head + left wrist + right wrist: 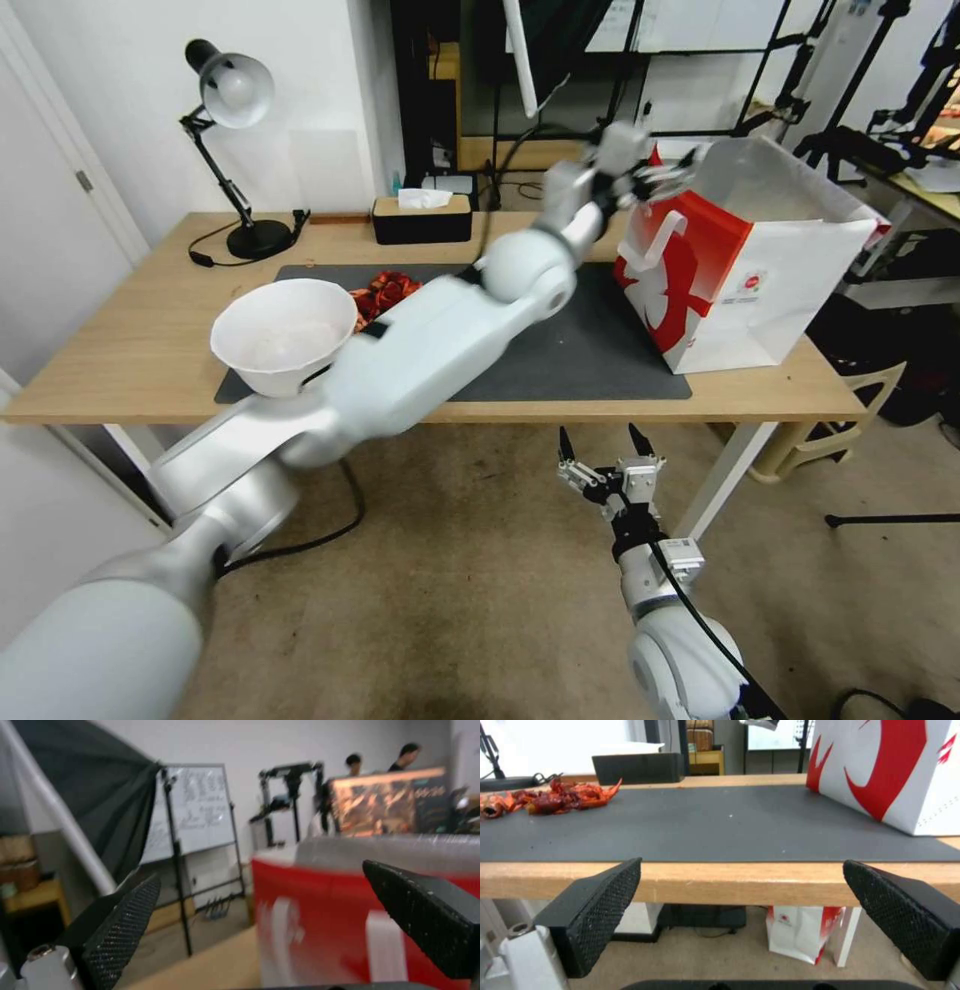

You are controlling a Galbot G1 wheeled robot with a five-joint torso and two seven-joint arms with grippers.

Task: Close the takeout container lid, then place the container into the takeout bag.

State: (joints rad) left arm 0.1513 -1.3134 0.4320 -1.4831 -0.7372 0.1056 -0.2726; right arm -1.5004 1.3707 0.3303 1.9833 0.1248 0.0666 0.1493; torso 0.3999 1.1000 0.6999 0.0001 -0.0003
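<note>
The takeout bag (760,270), red and white with flat white handles, stands open on the right end of the table. My left arm reaches across the table, and its gripper (662,175) hangs at the bag's upper left rim. In the left wrist view this gripper (260,881) is open with nothing between its fingers, and the bag's red side (325,930) is just beyond it. My right gripper (600,445) is open and empty below the table's front edge, facing the mat (705,825) and the bag (895,768). The takeout container and its lid are out of view.
A white bowl (283,335) sits on the dark mat (580,350) at the left, with red crayfish (385,292) behind it. A black tissue box (421,218) and a desk lamp (235,150) stand at the back. A second paper bag (800,933) is under the table.
</note>
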